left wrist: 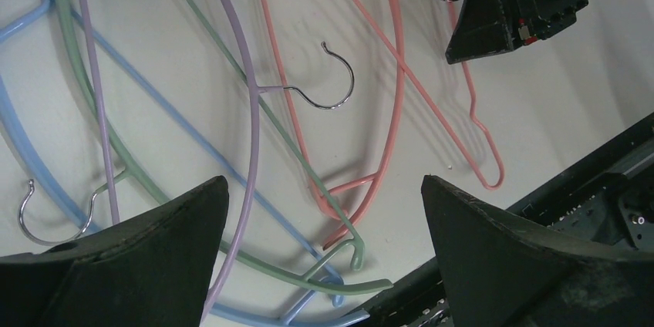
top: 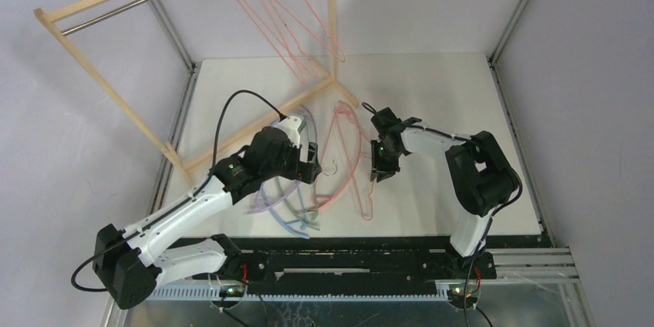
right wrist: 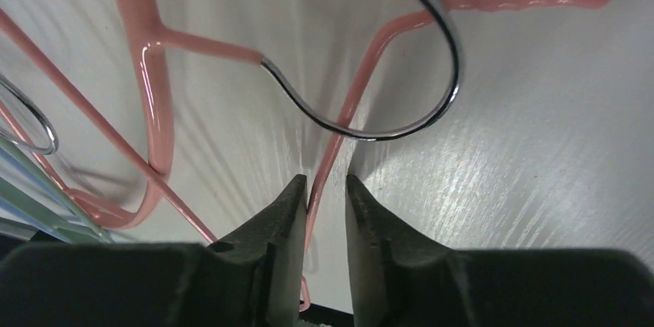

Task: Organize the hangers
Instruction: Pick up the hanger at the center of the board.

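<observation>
Right gripper (right wrist: 324, 184) fingers, narrowly parted, straddle thin pink wire hanger (right wrist: 356, 80); likely light, springy, slippery: pinch its straight wire. Left gripper (left wrist: 324, 182) gapes wide.

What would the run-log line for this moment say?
left pincer: open wide above lilac hanger pile | right pincer: jaws narrow, straddling pink wire hanger, not clamped

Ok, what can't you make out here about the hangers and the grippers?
- Top view: the left gripper and its wrist cover part of the lilac, green and blue hangers, so no sure count.
- Top view: the hung wire hangers overlap, tops cut by the top edge.
- Right wrist view: whether the right gripper pinches the pink wire; the fingers hide the contact.
</observation>
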Robot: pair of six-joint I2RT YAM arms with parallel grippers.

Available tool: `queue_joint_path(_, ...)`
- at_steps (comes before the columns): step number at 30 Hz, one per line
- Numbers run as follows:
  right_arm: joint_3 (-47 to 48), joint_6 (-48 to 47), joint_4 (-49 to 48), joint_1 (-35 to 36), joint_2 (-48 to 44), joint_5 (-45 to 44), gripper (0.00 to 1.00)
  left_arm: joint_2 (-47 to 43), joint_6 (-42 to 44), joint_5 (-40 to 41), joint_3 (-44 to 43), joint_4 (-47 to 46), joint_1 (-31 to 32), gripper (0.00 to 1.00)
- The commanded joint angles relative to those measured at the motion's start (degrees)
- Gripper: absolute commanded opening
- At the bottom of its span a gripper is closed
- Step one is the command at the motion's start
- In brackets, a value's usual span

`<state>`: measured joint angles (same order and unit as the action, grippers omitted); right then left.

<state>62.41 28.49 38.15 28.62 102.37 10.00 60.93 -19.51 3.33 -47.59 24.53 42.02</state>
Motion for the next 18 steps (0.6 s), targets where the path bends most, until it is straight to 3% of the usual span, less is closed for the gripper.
queue_joint_path(1,-0.28,-0.58,-2.61,-1.23,-0.08,-1.18,0.25,-1.14,-0.4,1.39,-1.93,-0.35,0.26,1.0)
queue_joint_path(3,-0.95,-0.53,-3.08,-2.06,-0.56,-1.04,0.11,-0.58,0.05,1.43,-2.55,-0.02,0.26,1.0)
queue_joint_path(5,-1.82,-0.45,-3.65,-3.23,-1.05,-0.72,0.04,0.0,0.32,1.59,-3.06,0.0,0.26,1.0)
queue_joint_path(8,-3.06,-0.52,-4.31,-5.09,-2.06,-0.6,0.0,0.86,0.43,1.54,-4.0,-0.09,0.26,0.99)
queue_joint_path(18,-5.46,-1.94,-4.05,-11.96,-8.84,-2.54,0.0,1.17,0.44,1.85,-3.94,-0.28,0.34,0.99)
